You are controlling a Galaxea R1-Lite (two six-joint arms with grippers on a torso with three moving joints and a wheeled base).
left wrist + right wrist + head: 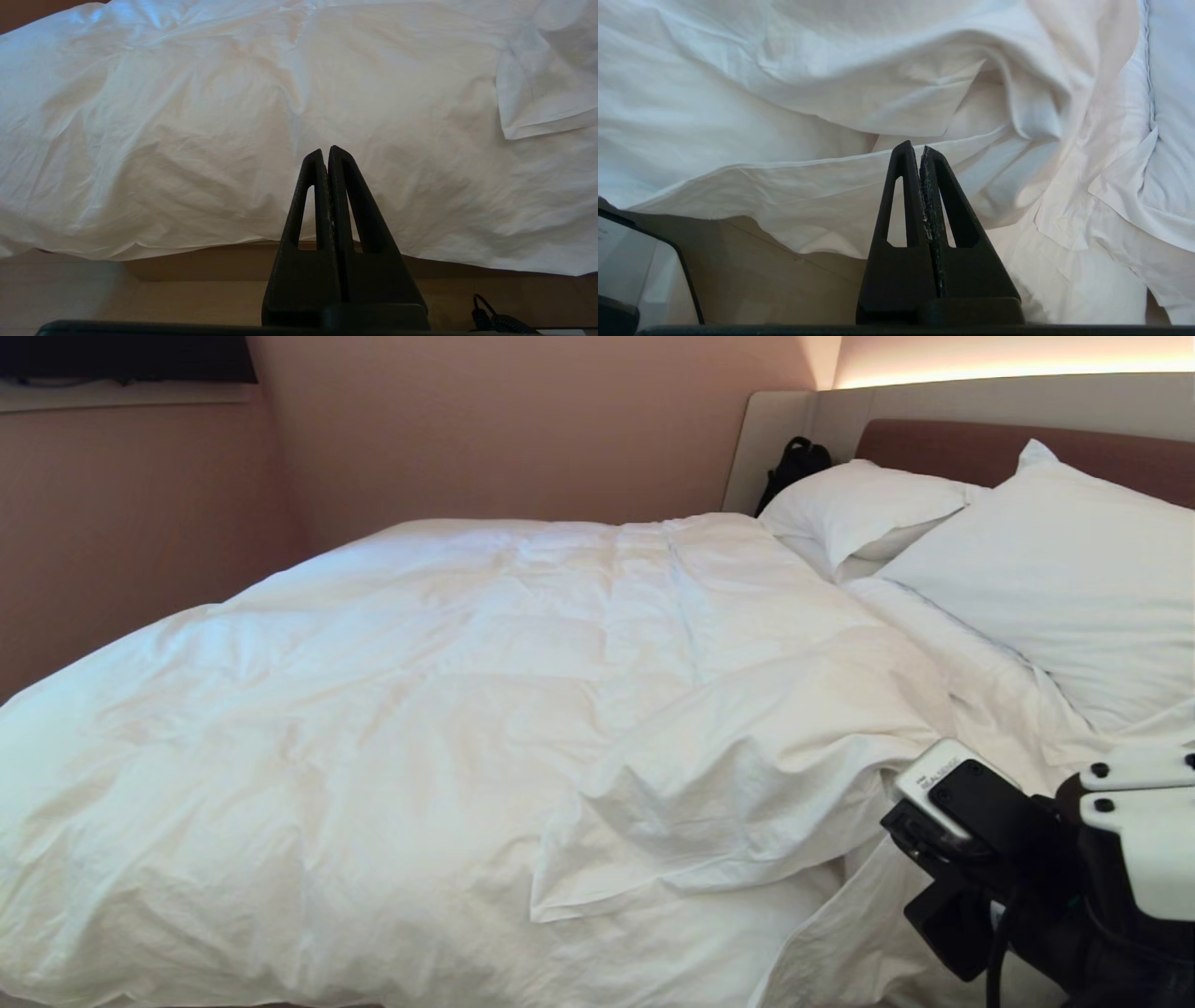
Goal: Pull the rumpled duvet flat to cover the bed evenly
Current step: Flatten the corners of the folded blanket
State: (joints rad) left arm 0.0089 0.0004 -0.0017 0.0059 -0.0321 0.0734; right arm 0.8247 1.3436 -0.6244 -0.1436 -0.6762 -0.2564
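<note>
Both sets of fingers are pressed together, empty. The duvet (448, 709) lies folded back near the pillows (1055, 579); the right gripper (922, 148) should part wide before pinching that folded edge.

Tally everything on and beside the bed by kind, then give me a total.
Pillows: 2 (far pillow, near pillow)
Duvets: 1 (duvet, near corner folded back)
Beds: 1 (bed, padded headboard)
Black bags: 1 (bag, between headboard and far pillow)
Total: 5
</note>
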